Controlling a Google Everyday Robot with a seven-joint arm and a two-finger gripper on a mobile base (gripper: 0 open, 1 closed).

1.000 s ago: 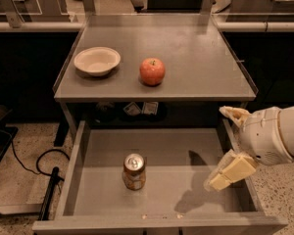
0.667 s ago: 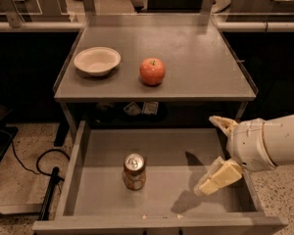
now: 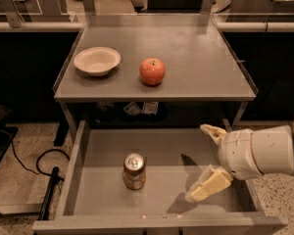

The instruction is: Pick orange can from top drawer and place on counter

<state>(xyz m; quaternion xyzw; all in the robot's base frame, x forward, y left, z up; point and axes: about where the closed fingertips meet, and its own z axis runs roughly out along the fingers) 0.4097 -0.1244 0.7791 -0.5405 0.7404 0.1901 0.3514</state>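
Note:
The orange can stands upright on the floor of the open top drawer, left of the drawer's middle, its silver top facing up. The grey counter is above and behind the drawer. My gripper is over the right part of the drawer, well to the right of the can and apart from it. Its two pale fingers are spread wide and hold nothing.
A white bowl and a red-orange apple sit on the counter's left and middle. A black cable and a dark object lie on the speckled floor to the left. More furniture stands behind the counter.
My gripper and arm have moved left and slightly down into the drawer, closer to the can. The can, apple and bowl have not moved.

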